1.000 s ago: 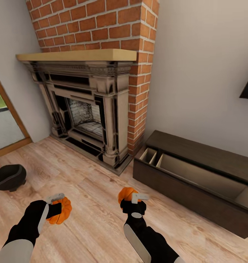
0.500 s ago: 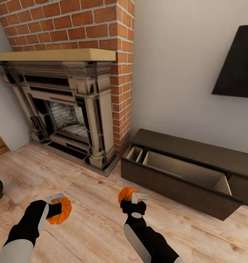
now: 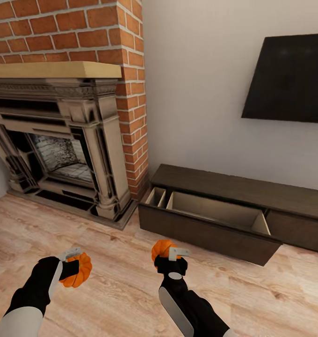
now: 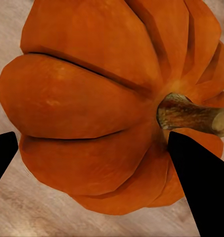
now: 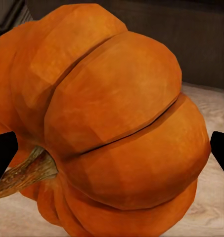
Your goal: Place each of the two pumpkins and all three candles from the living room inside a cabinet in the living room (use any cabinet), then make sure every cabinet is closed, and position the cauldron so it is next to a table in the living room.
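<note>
My left gripper (image 3: 72,267) is shut on a ribbed orange pumpkin (image 3: 79,271), held above the wood floor at the lower left of the head view; the left wrist view shows this pumpkin (image 4: 107,103) close up with its brown stem. A second orange pumpkin (image 3: 162,249) is held in my right gripper (image 3: 170,256), which is shut on it at the lower centre; the same pumpkin (image 5: 112,133) appears large in the right wrist view. Ahead against the wall stands the long dark brown cabinet (image 3: 234,187), with one wide drawer (image 3: 205,220) pulled open and its pale beige inside bare.
A brick chimney with an ornate fireplace (image 3: 61,154) and pale wood mantel (image 3: 51,70) stands at the left. A dark flat screen (image 3: 290,79) hangs on the wall above the cabinet. Wood floor (image 3: 117,290) lies between me and the cabinet.
The whole view has swung to the right: fireplace and cabinet have shifted left in the picture, and the black pot at the left has gone out of view. Both grippers hold their pumpkins as before.
</note>
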Available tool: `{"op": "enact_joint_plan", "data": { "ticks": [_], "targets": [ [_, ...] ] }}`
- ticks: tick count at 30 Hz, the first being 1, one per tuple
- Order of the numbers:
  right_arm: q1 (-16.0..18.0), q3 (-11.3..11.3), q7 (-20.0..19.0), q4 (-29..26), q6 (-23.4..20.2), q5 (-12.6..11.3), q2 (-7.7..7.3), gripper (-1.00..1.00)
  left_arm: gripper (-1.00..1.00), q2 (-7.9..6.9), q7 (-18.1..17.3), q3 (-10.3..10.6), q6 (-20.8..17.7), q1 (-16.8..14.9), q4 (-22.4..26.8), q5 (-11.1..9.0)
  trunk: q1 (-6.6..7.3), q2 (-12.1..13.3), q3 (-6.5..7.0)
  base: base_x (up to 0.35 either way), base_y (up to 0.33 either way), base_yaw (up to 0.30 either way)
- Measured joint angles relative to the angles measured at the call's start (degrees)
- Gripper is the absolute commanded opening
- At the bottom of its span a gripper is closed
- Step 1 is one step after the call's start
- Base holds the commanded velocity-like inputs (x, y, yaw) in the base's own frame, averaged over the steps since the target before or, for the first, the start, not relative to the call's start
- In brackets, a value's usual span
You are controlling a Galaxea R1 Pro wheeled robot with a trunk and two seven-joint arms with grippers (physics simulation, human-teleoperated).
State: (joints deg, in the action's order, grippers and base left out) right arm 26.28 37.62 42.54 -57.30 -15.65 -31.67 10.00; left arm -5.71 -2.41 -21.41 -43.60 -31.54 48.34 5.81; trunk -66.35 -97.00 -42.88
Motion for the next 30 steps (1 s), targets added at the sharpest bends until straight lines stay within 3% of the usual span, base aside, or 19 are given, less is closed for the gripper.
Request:
{"op": "enact_joint_plan", "data": {
  "ticks": [30],
  "targets": [
    [0.0,0.0,0.0,0.0,0.0,0.0,0.0,-1.0,-1.0,0.0,0.0,0.2,0.0,0.0,0.0,0.0,0.0,0.0,0.0,0.045,0.065,-0.28]
  ]
}}
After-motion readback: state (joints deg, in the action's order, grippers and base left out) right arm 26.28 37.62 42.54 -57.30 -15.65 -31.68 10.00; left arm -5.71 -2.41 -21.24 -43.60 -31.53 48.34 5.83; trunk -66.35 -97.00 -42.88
